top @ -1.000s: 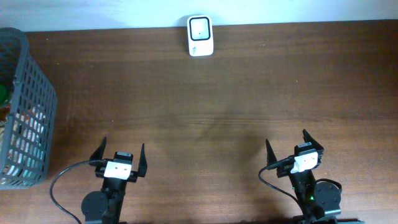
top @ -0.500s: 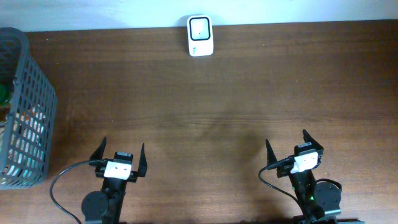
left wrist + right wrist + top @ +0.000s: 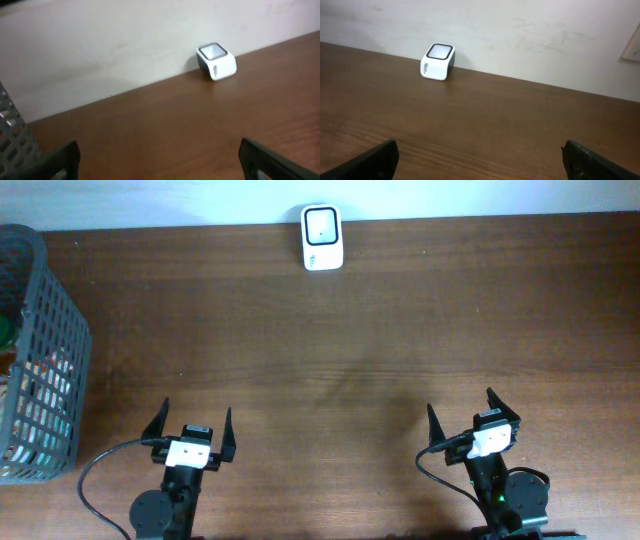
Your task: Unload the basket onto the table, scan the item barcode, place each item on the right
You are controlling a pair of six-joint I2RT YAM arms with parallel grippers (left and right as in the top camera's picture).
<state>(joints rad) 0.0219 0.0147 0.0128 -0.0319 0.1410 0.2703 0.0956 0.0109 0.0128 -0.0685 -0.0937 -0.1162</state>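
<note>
The white barcode scanner (image 3: 322,238) with a dark-rimmed window stands at the table's far edge against the wall; it also shows in the left wrist view (image 3: 216,61) and the right wrist view (image 3: 438,62). Coloured items (image 3: 52,376) lie inside the grey mesh basket (image 3: 70,310) at the far left, only partly visible through the mesh. My left gripper (image 3: 197,417) (image 3: 160,156) rests at the near edge, open and empty. Open and empty too, my right gripper (image 3: 461,406) (image 3: 481,152) sits at the near right.
The basket's wall (image 3: 11,134) rises at the left edge of the left wrist view. A pale wall runs behind the brown wooden table (image 3: 360,340). Black cables loop beside both arm bases.
</note>
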